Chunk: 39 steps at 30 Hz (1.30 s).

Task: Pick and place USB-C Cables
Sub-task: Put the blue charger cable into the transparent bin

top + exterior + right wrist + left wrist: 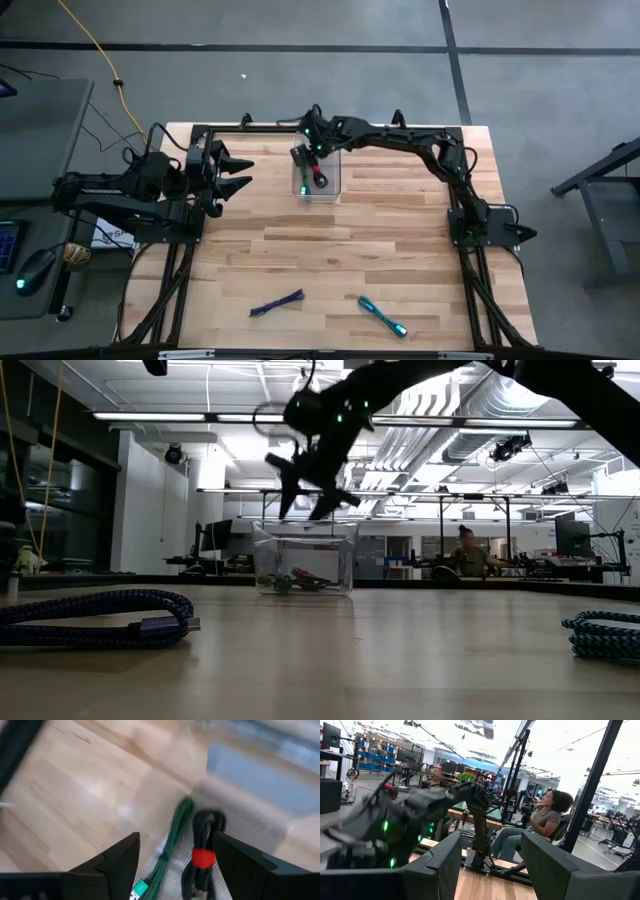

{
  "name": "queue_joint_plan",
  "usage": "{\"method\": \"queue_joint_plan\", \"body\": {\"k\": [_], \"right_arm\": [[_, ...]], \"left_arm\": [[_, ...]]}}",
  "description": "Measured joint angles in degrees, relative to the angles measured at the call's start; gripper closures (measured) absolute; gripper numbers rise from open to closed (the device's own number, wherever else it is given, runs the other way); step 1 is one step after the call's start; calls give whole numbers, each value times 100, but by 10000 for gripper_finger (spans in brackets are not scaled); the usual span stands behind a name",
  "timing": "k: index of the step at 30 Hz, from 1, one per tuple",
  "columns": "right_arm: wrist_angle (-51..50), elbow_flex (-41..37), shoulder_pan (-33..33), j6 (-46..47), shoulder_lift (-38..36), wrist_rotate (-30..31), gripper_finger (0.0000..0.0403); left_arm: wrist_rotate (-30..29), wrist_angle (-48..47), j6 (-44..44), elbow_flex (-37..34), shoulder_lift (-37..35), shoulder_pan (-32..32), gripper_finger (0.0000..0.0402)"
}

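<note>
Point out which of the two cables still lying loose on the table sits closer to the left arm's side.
The purple cable. It lies on the bare wood left of the teal cable; the other two are already in the clear box.

Left gripper (492, 870): two dark fingers (445, 862) apart, nothing between them. Wooden table (485, 890) visible below the gap. Other arm (420, 820) crosses the view, blurred, green lights on it; its gripper cannot be made out. Behind: a black upright post (480, 835), a seated person (540, 822) in a grey top, shelving and desks in the room.
</note>
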Motion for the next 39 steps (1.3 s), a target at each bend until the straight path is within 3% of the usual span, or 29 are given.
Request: {"method": "queue_joint_plan", "body": {"k": [7,13,18,27,32,39], "right_arm": [[-1331,635,254,-1686,-655,392,160],[-1667,-300,652,-2282,-1923,530,160],[-467,-2101,1026,-1865,-3425,447,160],[3114,-4990,1666,-1418,-5620,53,160],[4426,-5777,1945,-2461,-6166,45,160],[4810,-6007,2096,-3079,-6260,40,160]], "left_arm": [[-28,-2,-2,2,1,0,216],[-31,-2,-46,2,2,0,216],[-35,-4,-46,2,2,0,216],[-46,-4,-2,2,1,0,216],[-46,-6,-2,2,2,0,216],[-46,-7,0,2,2,0,216]]}}
